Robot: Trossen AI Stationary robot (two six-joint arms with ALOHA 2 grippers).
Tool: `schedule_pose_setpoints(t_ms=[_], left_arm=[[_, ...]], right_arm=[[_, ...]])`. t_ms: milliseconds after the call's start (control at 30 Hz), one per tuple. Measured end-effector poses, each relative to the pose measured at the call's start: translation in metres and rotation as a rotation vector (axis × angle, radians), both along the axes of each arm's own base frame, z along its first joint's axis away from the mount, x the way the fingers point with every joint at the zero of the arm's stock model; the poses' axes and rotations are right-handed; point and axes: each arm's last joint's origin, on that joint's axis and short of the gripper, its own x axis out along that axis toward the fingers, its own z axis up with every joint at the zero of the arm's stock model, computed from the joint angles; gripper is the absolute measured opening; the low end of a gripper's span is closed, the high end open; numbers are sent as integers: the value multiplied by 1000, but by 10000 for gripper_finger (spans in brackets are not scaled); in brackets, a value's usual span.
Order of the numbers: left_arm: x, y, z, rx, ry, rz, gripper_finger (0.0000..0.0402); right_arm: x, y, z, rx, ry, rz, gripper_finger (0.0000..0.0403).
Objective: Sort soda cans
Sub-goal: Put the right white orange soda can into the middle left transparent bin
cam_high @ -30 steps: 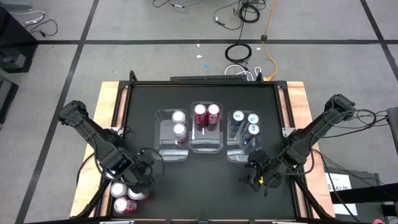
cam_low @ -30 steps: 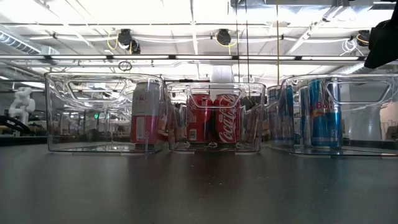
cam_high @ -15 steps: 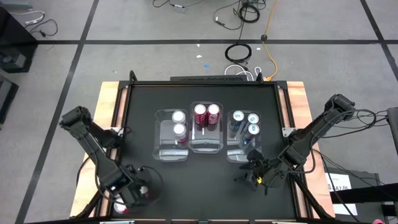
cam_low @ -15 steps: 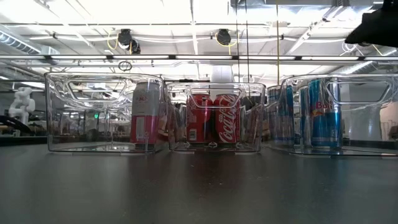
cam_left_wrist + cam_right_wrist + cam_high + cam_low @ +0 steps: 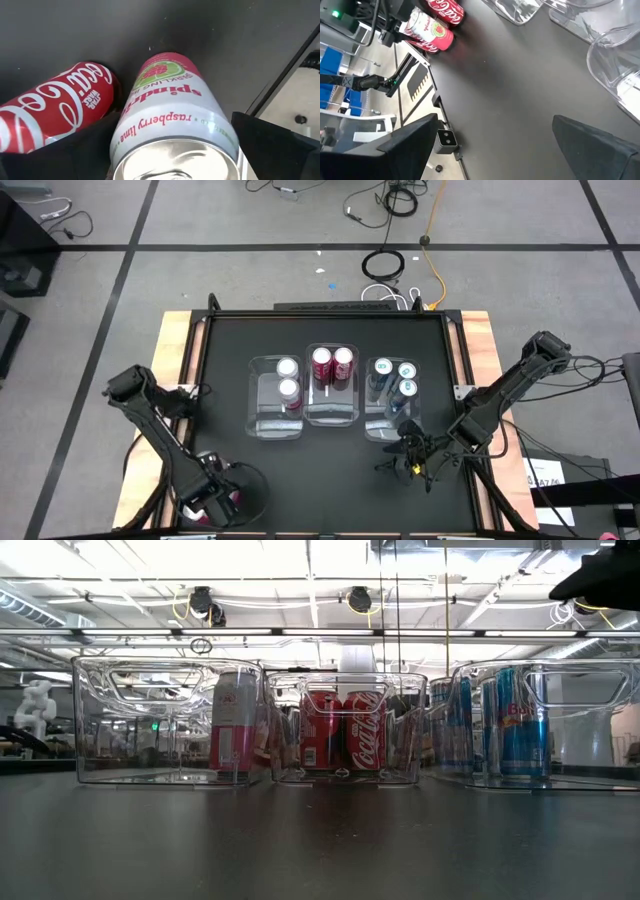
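1. The left gripper point(image 5: 215, 498) is down at the near left corner of the black table point(image 5: 330, 465), right over the loose cans there.
2. Its fingers stand wide on either side of an upright white raspberry-lime can point(image 5: 172, 120); from the left wrist view I cannot tell if they touch it.
3. A red cola can point(image 5: 55, 107) stands upright just beside the white one.
4. From the right wrist view, those same 2 cans show far across the dark tabletop, near its edge.
5. The right gripper point(image 5: 412, 465) hangs over the near right part of the table, its pincer spread wide with nothing in it.
6. 3 clear bins sit in a row at the table's middle.
7. The left bin point(image 5: 275, 395) holds 2 white-topped cans point(image 5: 288, 378), pink-bodied in the low view.
8. The middle bin point(image 5: 331, 385) holds 2 red cola cans point(image 5: 332, 361) standing side by side at its far end.
9. The right bin point(image 5: 392, 395) holds blue-and-silver cans point(image 5: 396, 375), all upright; I count 3 tops from above.
10. In the low view a dark bit of 1 arm point(image 5: 600, 580) pokes in at the top right corner.
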Motion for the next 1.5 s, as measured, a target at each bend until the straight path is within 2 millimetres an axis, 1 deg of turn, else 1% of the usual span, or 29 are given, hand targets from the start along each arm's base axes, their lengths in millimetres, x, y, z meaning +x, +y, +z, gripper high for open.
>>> schedule_pose_setpoints(t_ms=[100,267,300,433,533,633,767,900,1000,1133,1233,1300,1333,1400,1500], left_arm=[[-1,-2,-3,8,7,-7,366],[-2,-4,-4,8,6,-11,309],[-2,-4,-4,7,5,-11,305],[3,-2,-4,-8,-3,6,305],[11,1,-1,-23,-11,31,306],[24,6,9,-50,-49,42,315],[42,19,27,-78,-115,40,318],[60,40,52,-83,-185,63,319],[70,60,75,-66,-228,78,320],[75,95,112,-18,-277,140,321],[75,124,132,37,-273,224,321],[74,143,139,74,-257,267,321],[74,152,139,94,-238,281,321],[76,169,137,119,-201,286,322],[84,190,132,105,-201,268,322]], right_arm=[[0,0,0,4,-3,-1,384],[1,1,1,11,-11,0,384],[1,1,1,11,-11,-1,384],[1,1,1,7,-11,2,384],[1,1,1,0,-12,7,384],[1,1,1,-17,-13,19,384],[1,1,1,-50,-17,39,384],[1,1,1,-76,-18,59,384],[1,1,1,-101,-21,78,384],[1,1,1,-150,-26,110,384],[1,1,1,-193,-30,139,384],[1,1,1,-221,-32,157,384],[1,1,1,-233,-34,164,384],[0,1,1,-254,-36,178,384],[0,0,0,-267,-32,185,384]])
